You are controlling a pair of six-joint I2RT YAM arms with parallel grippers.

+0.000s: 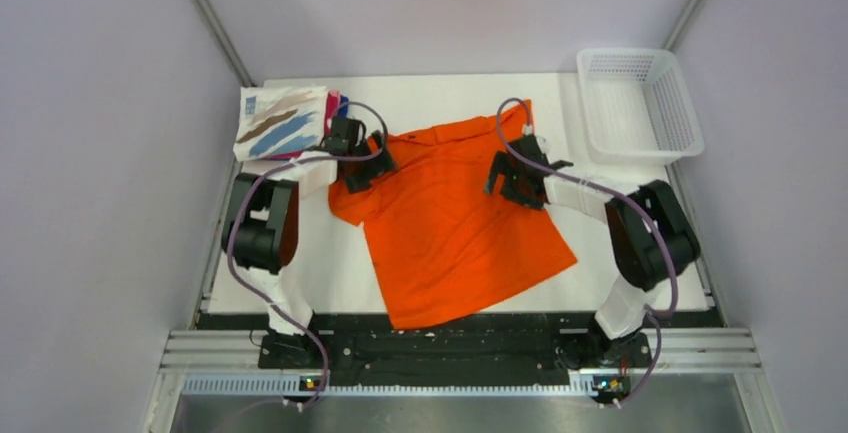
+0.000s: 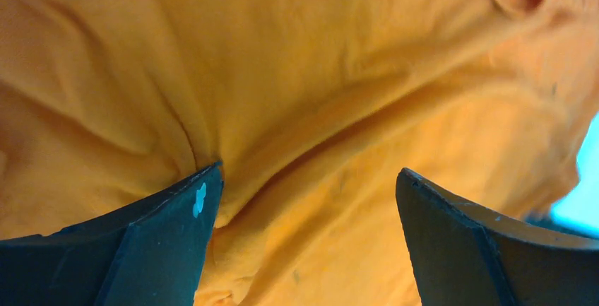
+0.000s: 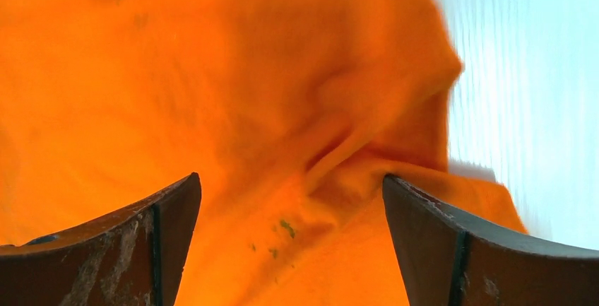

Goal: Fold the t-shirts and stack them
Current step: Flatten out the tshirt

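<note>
A bright orange t-shirt (image 1: 450, 223) lies spread and slightly skewed on the white table (image 1: 450, 93). My left gripper (image 1: 362, 168) is open over the shirt's left shoulder and sleeve area; in the left wrist view the gripper (image 2: 307, 200) has both fingers wide apart with wrinkled orange cloth (image 2: 297, 94) between them. My right gripper (image 1: 505, 175) is open over the shirt's right shoulder; in the right wrist view the gripper (image 3: 291, 200) straddles a bunched fold of orange cloth (image 3: 212, 80). A stack of folded shirts (image 1: 282, 121), the top one white with blue and brown strokes, lies at the back left.
A white plastic mesh basket (image 1: 640, 103) stands at the back right corner. Pink and blue edges of folded shirts (image 1: 338, 105) show beside the printed one. White walls enclose the table on both sides.
</note>
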